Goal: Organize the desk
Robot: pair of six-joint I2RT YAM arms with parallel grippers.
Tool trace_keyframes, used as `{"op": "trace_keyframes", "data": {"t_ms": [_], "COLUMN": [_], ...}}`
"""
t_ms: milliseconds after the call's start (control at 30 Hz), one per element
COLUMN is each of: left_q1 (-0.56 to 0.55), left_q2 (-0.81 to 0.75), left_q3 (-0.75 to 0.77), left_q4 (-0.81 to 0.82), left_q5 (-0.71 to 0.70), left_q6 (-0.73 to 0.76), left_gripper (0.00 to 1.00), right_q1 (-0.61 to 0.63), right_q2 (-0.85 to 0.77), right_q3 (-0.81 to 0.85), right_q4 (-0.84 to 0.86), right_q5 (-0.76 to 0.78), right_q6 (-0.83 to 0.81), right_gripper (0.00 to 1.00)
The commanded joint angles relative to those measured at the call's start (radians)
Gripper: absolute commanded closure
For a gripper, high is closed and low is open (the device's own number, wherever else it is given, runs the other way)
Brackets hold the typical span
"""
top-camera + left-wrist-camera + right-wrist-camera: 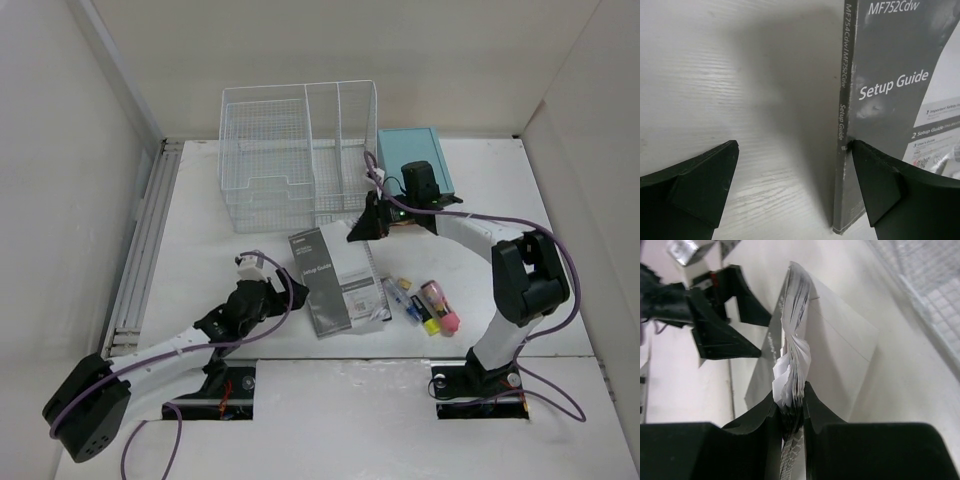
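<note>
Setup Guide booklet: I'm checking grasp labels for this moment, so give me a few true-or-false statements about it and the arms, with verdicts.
1. The right gripper is shut on the Setup Guide booklet. True.
2. The left gripper clamps the booklet's spine. False: its fingers are open, one on each side of the spine.
3. The booklet sits inside the wire-mesh organizer. False: it is on the desk, in front of the organizer.
4. A pink highlighter lies to the right of the booklet. True.
</note>
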Motion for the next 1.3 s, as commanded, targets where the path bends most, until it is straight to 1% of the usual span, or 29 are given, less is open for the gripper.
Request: {"op": "trace_keyframes", "data": {"t_ms": [0,33,100,133,167,367,400,533,667,700,733,767,833,900,933,967,1000,1033,1100,1167,1200,1233,1267], "left_q1": [0.003,0.012,0.023,0.023,0.032,0.054,0.064,0.086,0.095,0.104,0.104,0.104,0.113,0.114,0.114,0.114,0.114,0.114,0.114,0.114,0.123,0.123,0.123], "left_q2": [-0.017,-0.007,0.006,0.015,0.015,0.044,0.053,0.113,0.188,0.216,0.246,0.247,0.289,0.313,0.322,0.322,0.322,0.322,0.294,0.256,0.200,0.167,0.135], "left_q3": [-0.067,-0.078,-0.093,-0.105,-0.105,-0.133,-0.133,-0.142,-0.131,-0.131,-0.131,-0.131,-0.119,-0.102,-0.081,-0.070,-0.050,-0.038,-0.019,0.003,0.017,0.031,0.060], "left_q4": [0.252,0.337,0.407,0.469,0.496,0.660,0.677,0.729,0.781,0.797,0.858,0.858,0.924,0.956,0.967,0.976,0.963,0.962,0.936,0.906,0.837,0.794,0.753], "left_q5": [0.119,0.143,0.214,0.240,0.285,0.438,0.473,0.534,0.564,0.573,0.585,0.585,0.619,0.668,0.683,0.697,0.706,0.706,0.715,0.702,0.680,0.667,0.666], "left_q6": [0.042,0.051,0.065,0.076,0.076,0.076,0.076,0.076,0.076,0.076,0.076,0.076,0.076,0.086,0.087,0.087,0.097,0.097,0.126,0.162,0.178,0.195,0.233], "left_gripper": [0.05,0.05,0.04,0.04,0.04,0.04,0.07,0.19,0.20,0.22,0.27,0.27,0.42,0.56,0.75,0.86,1.00,1.00,1.00,1.00,1.00,1.00,1.00], "right_q1": [0.006,0.006,0.006,0.006,0.006,0.006,0.006,0.006,0.006,0.006,0.006,0.006,0.006,0.006,0.006,0.006,0.006,0.006,0.006,0.006,0.006,0.006,0.006], "right_q2": [-0.034,-0.034,-0.034,-0.034,-0.034,-0.043,-0.043,-0.063,-0.075,-0.084,-0.084,-0.084,-0.084,-0.093,-0.093,-0.093,-0.104,-0.104,-0.115,-0.115,-0.126,-0.126,-0.126], "right_q3": [0.042,0.042,0.042,0.031,0.031,0.031,0.031,0.031,0.031,0.031,0.031,0.031,0.031,0.031,0.031,0.031,0.031,0.031,0.043,0.058,0.093,0.116,0.133], "right_q4": [0.030,0.030,0.030,0.030,0.030,0.030,0.030,0.030,0.030,0.030,0.030,0.030,0.030,0.030,0.030,0.030,0.014,0.014,-0.001,-0.065,-0.119,-0.182,-0.258], "right_q5": [-0.234,-0.249,-0.269,-0.269,-0.278,-0.320,-0.320,-0.361,-0.404,-0.404,-0.404,-0.404,-0.404,-0.381,-0.372,-0.363,-0.322,-0.309,-0.282,-0.249,-0.230,-0.202,-0.188], "right_q6": [0.010,0.019,0.019,0.019,0.019,0.000,0.000,-0.009,-0.018,-0.018,-0.027,-0.027,-0.027,-0.027,-0.027,-0.027,-0.027,-0.027,-0.036,-0.078,-0.164,-0.221,-0.255], "right_gripper": [1.00,1.00,1.00,1.00,1.00,1.00,1.00,1.00,1.00,1.00,1.00,1.00,1.00,1.00,1.00,1.00,1.00,1.00,0.90,0.64,0.56,0.51,0.41]}}
